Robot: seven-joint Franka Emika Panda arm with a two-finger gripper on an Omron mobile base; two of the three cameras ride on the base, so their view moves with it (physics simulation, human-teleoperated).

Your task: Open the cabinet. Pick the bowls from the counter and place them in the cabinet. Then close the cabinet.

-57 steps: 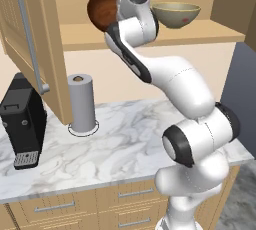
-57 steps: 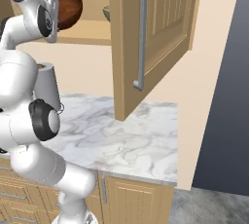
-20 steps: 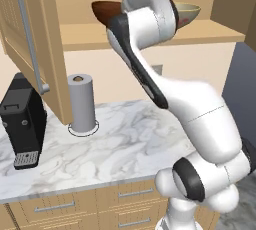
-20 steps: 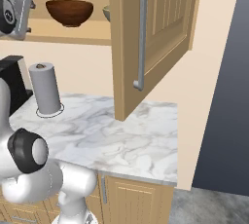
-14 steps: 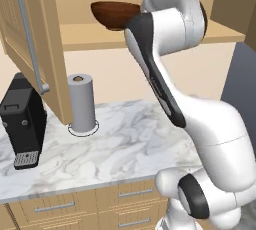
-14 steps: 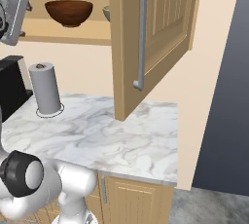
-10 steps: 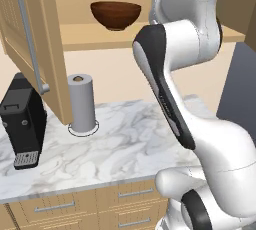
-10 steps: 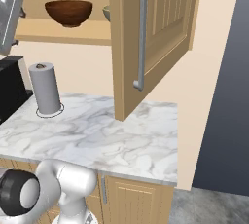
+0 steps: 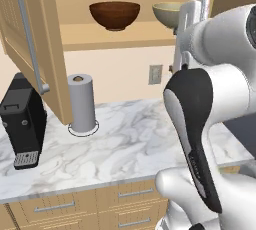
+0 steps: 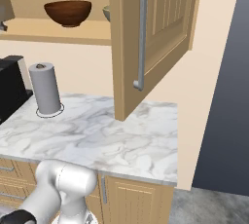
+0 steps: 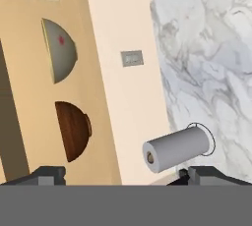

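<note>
The dark wooden bowl (image 9: pixel 114 15) and the pale ceramic bowl (image 9: pixel 167 13) are seen upright on the cabinet shelf (image 9: pixel 120 40), side by side and apart, the wooden one to the left. Both cabinet doors are swung open: the left door (image 9: pixel 31 39) and the right door (image 10: pixel 151 33), each with a long grey bar handle. Below, the marble counter (image 9: pixel 130 144) carries a paper towel roll (image 9: pixel 82 104) standing near the wall and a black coffee machine (image 9: pixel 21 119) at the far left. A wall outlet (image 9: pixel 155 74) is set above the counter. The gripper (image 11: pixel 123 175) is held wide apart with nothing between its fingertips, drawn back from the shelf.
</note>
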